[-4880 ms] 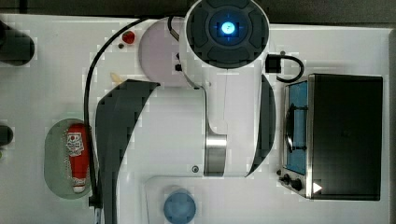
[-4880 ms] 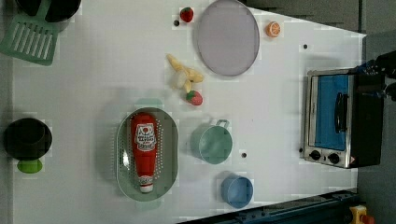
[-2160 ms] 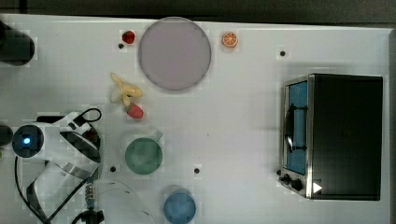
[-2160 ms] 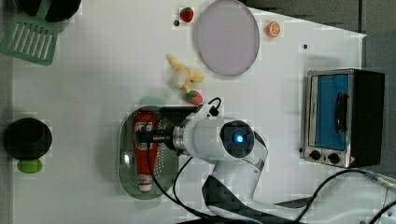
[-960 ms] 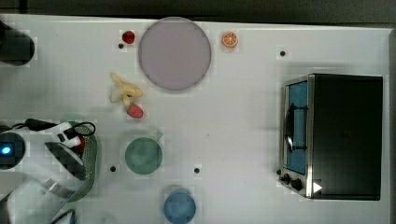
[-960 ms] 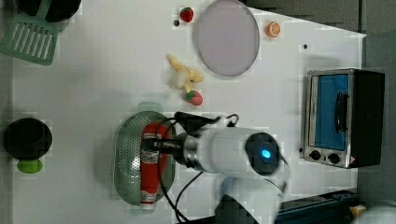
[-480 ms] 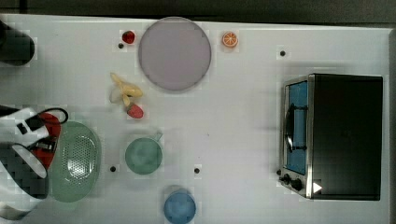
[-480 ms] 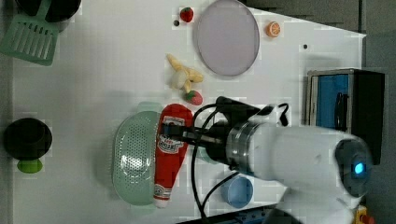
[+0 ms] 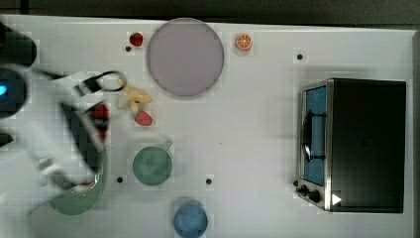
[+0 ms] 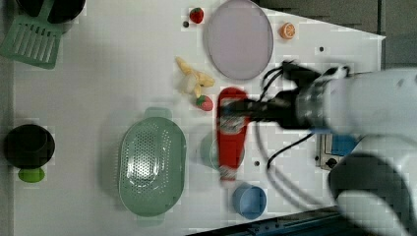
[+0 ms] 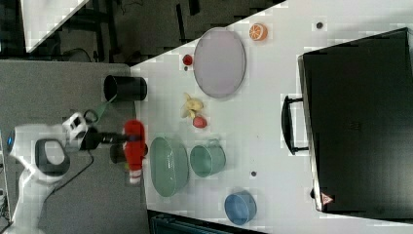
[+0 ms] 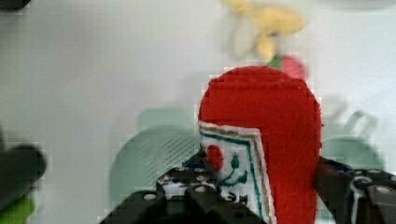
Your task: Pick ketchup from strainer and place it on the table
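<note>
Ketchup hangs clamped in the jaws, clear of the empty strainer on the left view's left and overlapping the green mug in that view, presumably lifted high to clear the rim before setting down on the surface, the arm reaching in level from the left view's right.

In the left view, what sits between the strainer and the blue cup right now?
In the left view, the held ketchup hangs over that stretch, in front of the green mug, between the strainer and the blue cup.
</note>
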